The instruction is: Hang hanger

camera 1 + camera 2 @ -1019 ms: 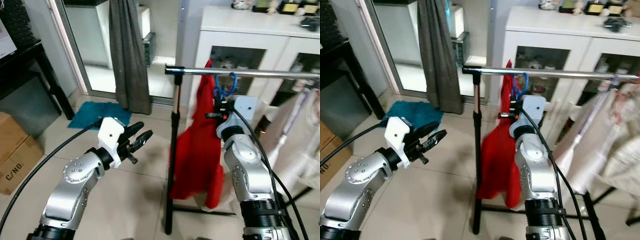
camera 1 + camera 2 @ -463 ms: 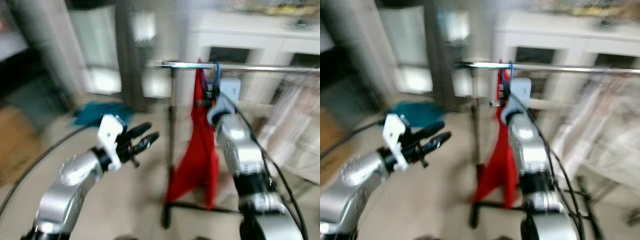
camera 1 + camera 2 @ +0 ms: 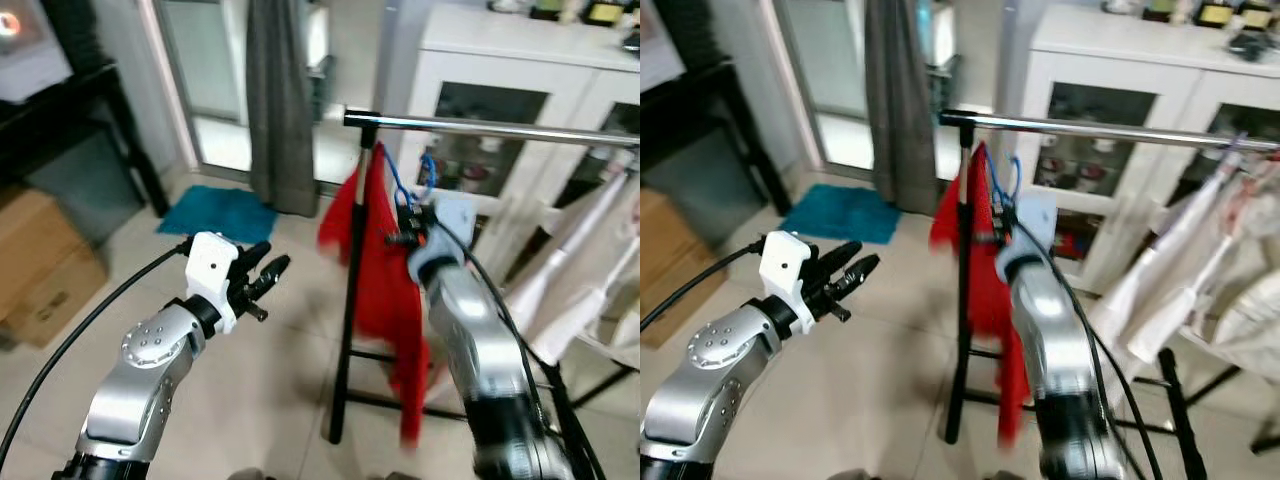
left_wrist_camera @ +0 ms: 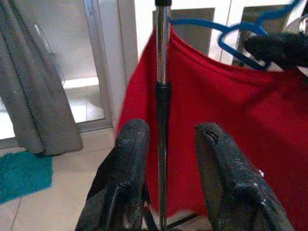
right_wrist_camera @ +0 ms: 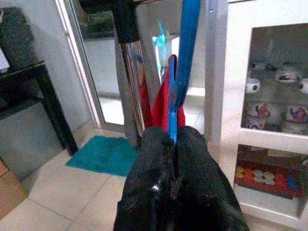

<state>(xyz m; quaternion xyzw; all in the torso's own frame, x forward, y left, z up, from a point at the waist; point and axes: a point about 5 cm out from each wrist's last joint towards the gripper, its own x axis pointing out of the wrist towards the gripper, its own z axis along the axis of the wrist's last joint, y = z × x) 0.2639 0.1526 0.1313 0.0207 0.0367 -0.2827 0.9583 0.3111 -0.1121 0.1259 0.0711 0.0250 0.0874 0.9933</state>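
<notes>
the right gripper [image 5: 174, 159] pinches the blue hanger [image 3: 405, 190] with its red garment [image 3: 375, 260] just below the rail [image 3: 480, 127], left gripper [image 4: 166, 144] fingers apart and empty; lift the hook above the bar, then lower squarely.

1. Blue hanger [image 3: 425, 178]: thin plastic, carrying a red garment [image 3: 372, 262]. Its hook is up close under the chrome rail [image 3: 500, 129]; can't tell whether it is over the rail.
2. Garment hangs draped beside the rack's black upright post [image 3: 350, 300], near the rail's end.
3. Right pincer [image 5: 173, 144] is clamped on the hanger's blue stem.
</notes>
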